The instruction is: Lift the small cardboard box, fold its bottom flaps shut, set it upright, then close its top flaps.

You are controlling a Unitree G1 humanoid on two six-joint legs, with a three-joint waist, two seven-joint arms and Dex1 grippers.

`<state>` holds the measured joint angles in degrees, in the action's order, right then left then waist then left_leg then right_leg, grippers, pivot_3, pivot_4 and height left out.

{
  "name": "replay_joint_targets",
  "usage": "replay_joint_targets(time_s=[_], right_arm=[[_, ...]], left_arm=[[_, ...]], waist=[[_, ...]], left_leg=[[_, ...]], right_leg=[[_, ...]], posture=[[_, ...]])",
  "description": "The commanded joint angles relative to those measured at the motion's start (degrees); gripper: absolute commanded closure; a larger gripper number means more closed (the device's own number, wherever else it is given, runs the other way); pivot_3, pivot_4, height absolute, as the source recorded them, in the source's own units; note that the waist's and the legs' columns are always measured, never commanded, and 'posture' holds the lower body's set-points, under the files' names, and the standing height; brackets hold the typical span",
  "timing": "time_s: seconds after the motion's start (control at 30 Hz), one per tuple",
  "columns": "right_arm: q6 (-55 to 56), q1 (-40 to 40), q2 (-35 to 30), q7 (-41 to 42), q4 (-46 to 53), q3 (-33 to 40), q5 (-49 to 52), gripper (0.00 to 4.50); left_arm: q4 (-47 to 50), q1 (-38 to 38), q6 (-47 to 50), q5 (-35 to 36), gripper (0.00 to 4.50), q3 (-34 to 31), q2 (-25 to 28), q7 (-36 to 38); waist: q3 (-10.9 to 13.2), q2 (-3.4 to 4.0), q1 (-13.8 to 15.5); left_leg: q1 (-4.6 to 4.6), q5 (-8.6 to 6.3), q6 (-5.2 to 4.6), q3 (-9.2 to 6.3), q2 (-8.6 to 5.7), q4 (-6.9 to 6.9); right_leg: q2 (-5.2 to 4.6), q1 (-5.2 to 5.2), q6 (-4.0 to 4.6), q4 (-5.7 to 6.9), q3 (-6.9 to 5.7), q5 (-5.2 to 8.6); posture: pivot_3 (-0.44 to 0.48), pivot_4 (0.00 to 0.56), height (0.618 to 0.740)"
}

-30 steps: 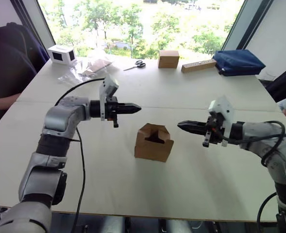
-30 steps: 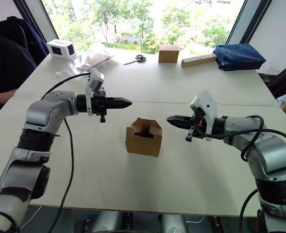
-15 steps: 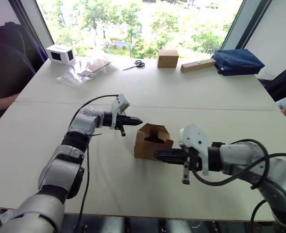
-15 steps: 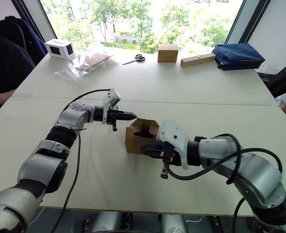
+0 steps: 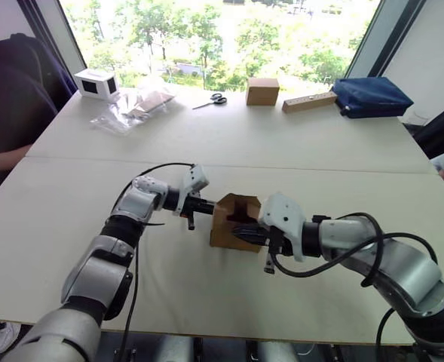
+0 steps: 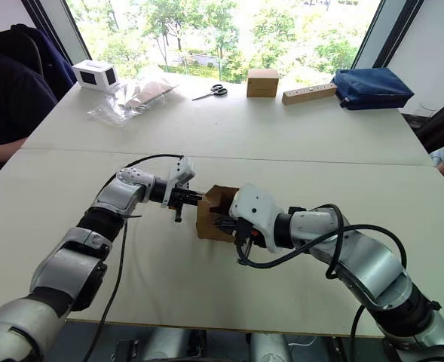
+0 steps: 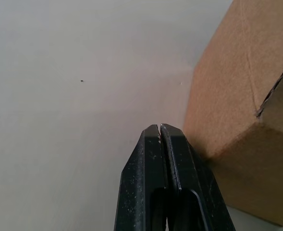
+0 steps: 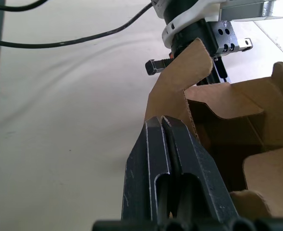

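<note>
Both grippers sit pinched closed and empty on opposite sides of the small cardboard box standing mid-table with its top flaps open: I see my left gripper touching its left wall, my right gripper at its near-right edge, forearms reaching inward.
</note>
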<state>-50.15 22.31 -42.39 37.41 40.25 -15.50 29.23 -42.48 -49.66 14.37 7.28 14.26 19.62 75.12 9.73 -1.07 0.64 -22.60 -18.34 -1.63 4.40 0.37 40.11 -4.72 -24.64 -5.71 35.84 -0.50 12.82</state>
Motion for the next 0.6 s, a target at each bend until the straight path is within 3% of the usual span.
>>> replay_joint_targets(time_s=[0.03, 0.6], right_arm=[[2.2, 1.0, 0.3, 0.6, -0.9, -0.2, -2.3, 4.5], [4.3, -0.1, 3.7, 2.0, -6.0, -1.9, -5.8, 4.5]], left_arm=[[2.9, -0.3, 0.2, 0.7, 4.48, -0.6, -0.7, 0.9], [6.4, 1.5, 1.2, 0.8, 4.48, -0.6, -0.8, 1.1]], waist=[[0.0, 0.0, 0.0], [0.0, 0.0, -0.1]], left_leg=[[-0.01, 0.0, 0.0, 0.0, 0.0, 0.0], [-0.01, -0.01, -0.01, 0.0, 0.01, 0.0]], right_leg=[[0.0, 0.0, 0.0, -0.01, 0.0, 0.0], [0.01, 0.0, -0.01, -0.01, -0.01, 0.0]], posture=[[0.0, 0.15, 0.74], [0.0, 0.15, 0.74]])
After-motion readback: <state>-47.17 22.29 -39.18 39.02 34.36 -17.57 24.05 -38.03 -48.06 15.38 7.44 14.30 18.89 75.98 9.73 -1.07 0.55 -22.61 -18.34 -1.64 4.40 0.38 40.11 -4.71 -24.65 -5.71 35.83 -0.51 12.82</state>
